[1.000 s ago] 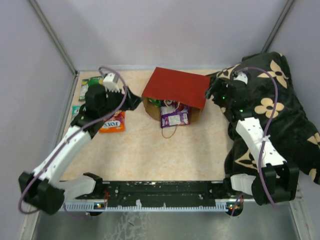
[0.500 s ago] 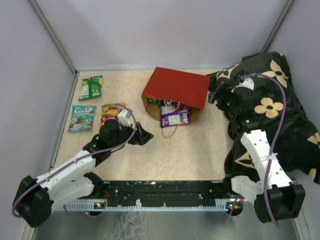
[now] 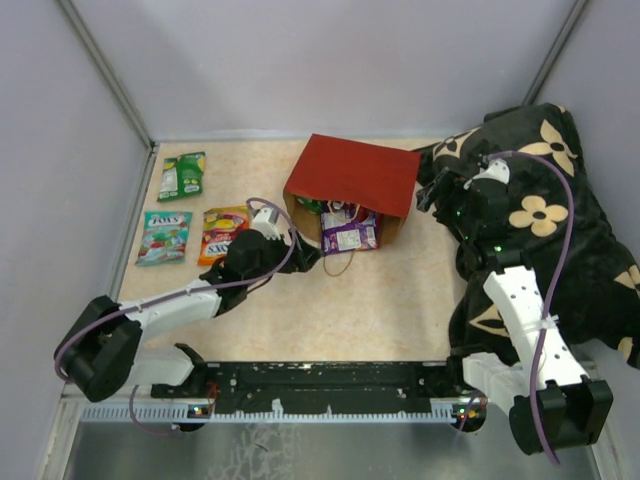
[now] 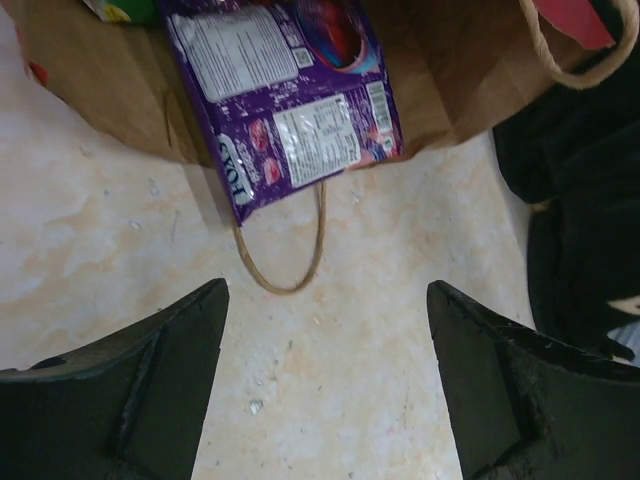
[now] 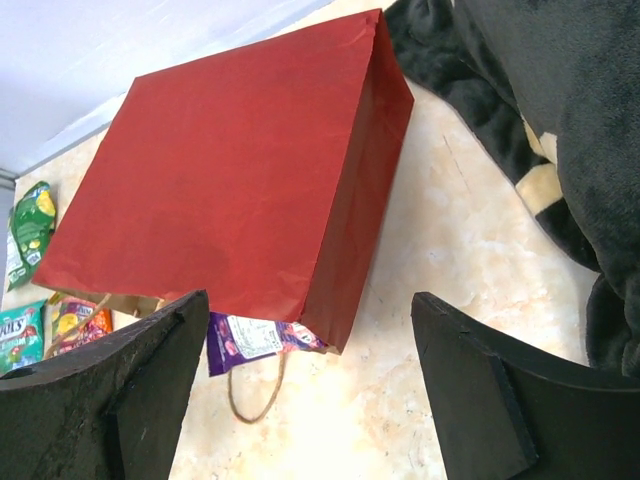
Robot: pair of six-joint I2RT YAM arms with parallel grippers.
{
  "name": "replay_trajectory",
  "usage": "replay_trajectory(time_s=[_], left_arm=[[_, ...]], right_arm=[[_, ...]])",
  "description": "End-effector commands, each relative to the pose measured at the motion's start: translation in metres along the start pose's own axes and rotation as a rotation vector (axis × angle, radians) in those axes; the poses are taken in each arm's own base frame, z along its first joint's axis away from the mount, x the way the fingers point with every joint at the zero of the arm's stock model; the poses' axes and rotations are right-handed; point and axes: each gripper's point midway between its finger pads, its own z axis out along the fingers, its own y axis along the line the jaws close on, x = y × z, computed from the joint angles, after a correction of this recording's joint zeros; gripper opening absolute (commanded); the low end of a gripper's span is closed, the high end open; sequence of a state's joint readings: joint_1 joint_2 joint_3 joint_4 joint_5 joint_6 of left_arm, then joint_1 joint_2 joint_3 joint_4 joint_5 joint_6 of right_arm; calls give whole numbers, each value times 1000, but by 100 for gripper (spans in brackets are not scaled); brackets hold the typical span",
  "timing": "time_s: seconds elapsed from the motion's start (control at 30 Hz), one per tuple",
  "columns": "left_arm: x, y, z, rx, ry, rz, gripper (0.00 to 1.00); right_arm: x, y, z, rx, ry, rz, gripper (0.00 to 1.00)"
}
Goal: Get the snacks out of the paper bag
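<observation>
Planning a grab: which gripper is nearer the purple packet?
Left. The left gripper is just short of the purple packet; the right gripper is beside the paper bag, near the pillow.

Soft, even light from above, fairly bright; the paper bag (image 3: 352, 178) casts only a faint shadow on the table (image 3: 400, 290). The purple packet (image 4: 290, 100) shows mild sheen. Overhead view slightly soft, wrist views sharper

Left arm (image 3: 170, 305) and right arm (image 3: 525, 300) have white shells, black joints, purple cables.
</observation>
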State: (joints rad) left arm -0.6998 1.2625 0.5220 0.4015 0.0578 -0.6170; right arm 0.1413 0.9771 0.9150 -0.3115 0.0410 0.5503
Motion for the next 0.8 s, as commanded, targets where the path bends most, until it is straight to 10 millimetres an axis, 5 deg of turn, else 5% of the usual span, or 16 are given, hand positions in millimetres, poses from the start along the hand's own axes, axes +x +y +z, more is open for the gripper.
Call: replay_trajectory(time_s=[0.0, 0.27, 0.53, 0.77], left_arm=[[-42, 7, 12, -63, -194, 22, 85], [-53, 28, 40, -78, -213, 27, 83], [-105, 64, 69, 2, -206, -34, 83], [-124, 77, 90, 51, -163, -27, 82]], right_arm=[[-17, 13, -9, -55, -46, -9, 83], [-15, 14, -13, -66, -49, 9, 83], [-24, 22, -15, -82, -53, 2, 83], [-15, 21, -12, -89, -33, 9, 83]])
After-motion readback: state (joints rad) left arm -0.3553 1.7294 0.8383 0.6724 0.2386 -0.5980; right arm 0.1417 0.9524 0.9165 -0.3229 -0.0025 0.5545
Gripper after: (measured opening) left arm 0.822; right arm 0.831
